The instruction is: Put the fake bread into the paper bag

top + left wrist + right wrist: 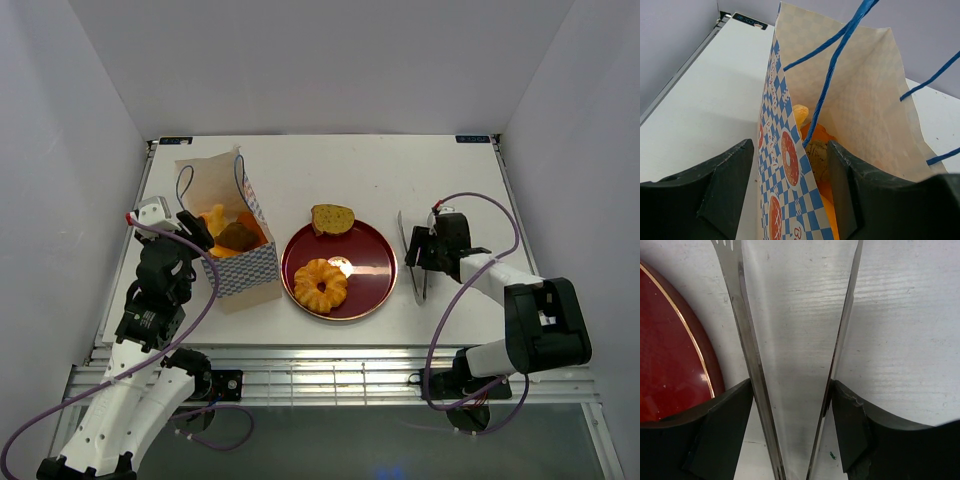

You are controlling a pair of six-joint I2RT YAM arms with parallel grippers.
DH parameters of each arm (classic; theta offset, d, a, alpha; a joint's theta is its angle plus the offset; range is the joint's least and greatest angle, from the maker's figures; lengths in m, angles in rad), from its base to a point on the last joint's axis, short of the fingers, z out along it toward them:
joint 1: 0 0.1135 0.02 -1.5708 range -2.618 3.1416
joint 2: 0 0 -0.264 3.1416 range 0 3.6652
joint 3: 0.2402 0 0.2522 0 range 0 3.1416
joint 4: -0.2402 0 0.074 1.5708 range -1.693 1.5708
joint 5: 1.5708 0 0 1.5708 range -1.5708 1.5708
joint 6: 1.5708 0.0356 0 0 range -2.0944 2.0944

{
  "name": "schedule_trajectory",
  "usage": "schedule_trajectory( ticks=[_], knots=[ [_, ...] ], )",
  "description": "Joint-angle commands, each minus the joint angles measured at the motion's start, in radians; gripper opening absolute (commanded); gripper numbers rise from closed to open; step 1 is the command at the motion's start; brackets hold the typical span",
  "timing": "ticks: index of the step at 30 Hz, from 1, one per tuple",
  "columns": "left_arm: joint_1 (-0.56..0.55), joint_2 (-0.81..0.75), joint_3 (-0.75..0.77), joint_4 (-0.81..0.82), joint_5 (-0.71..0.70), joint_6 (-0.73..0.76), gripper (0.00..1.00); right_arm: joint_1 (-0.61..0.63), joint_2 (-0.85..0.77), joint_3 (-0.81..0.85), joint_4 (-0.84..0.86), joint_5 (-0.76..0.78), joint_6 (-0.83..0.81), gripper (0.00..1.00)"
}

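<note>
The paper bag (240, 262) stands at the left, mouth open, with golden bread (214, 219) and a dark chunk (238, 236) inside. My left gripper (196, 232) is open, its jaws astride the bag's side wall (785, 165): one finger outside, one inside beside a brown chunk (817, 156). A ring-shaped golden bread (320, 285) and a brown slice (332, 219) lie on the dark-red plate (365, 262). My right gripper (421, 252) is open around metal tongs (421, 286), its fingers (850, 420) astride both arms (742, 330) just right of the plate.
The plate's gold-lined rim (695, 360) lies just left of the tongs. White walls close in the table on three sides. A slatted rail (330, 380) runs along the near edge.
</note>
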State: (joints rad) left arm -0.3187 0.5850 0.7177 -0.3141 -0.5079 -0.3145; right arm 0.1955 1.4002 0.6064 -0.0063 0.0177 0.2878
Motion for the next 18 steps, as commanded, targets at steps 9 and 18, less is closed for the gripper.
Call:
schedule_trajectory(
  ticks=[9, 18],
  knots=[
    [-0.008, -0.007, 0.002, -0.016, -0.055, 0.011, 0.67, -0.005, -0.038, 0.124, -0.115, -0.062, 0.005, 0.72],
    [-0.008, 0.048, 0.008, 0.006, -0.139, 0.025, 0.29, -0.005, -0.104, 0.182, -0.178, -0.157, 0.025, 0.72]
  ],
)
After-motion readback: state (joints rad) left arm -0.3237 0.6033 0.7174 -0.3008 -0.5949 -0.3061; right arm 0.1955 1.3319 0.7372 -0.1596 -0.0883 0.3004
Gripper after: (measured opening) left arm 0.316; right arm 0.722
